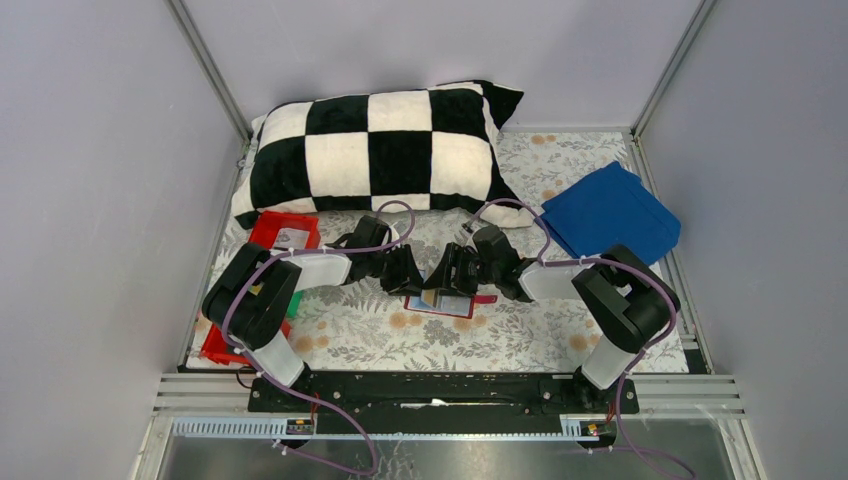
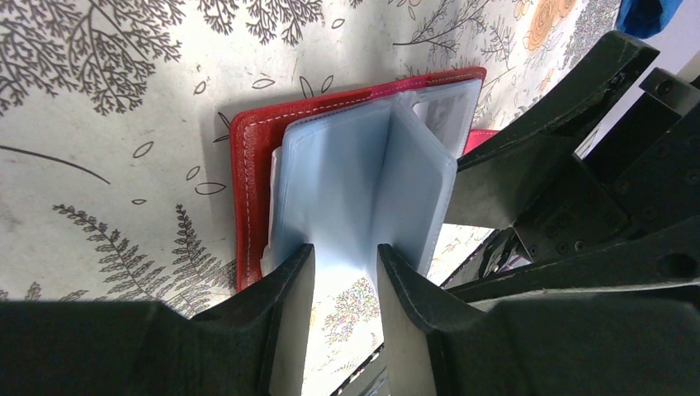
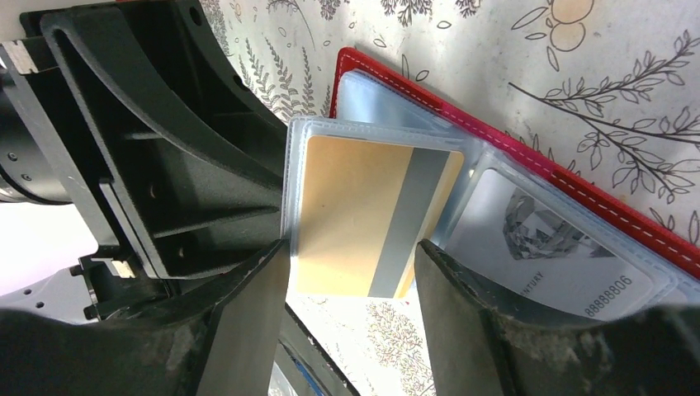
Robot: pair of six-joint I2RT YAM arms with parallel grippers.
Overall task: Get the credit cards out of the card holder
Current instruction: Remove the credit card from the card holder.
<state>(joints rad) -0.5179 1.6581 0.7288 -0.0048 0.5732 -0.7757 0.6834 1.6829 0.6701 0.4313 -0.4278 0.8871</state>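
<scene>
The red card holder (image 1: 447,304) lies open on the flowered cloth between my two grippers. In the left wrist view its red cover (image 2: 252,190) lies flat and the pale blue sleeves (image 2: 363,181) stand up in a fold. My left gripper (image 2: 347,268) is open a little, its tips at the sleeves' near edge; it also shows in the top view (image 1: 408,275). In the right wrist view a yellowish card (image 3: 363,214) with a grey stripe sits in a sleeve. My right gripper (image 3: 353,264) is open, its fingers either side of that card's lower edge. A pale grey card (image 3: 545,239) sits in another sleeve.
A black-and-white checked pillow (image 1: 380,150) lies at the back. A folded blue cloth (image 1: 610,212) lies at the back right. Red trays (image 1: 285,230) and a green one (image 1: 293,303) stand at the left, under my left arm. The two grippers are close, nearly touching.
</scene>
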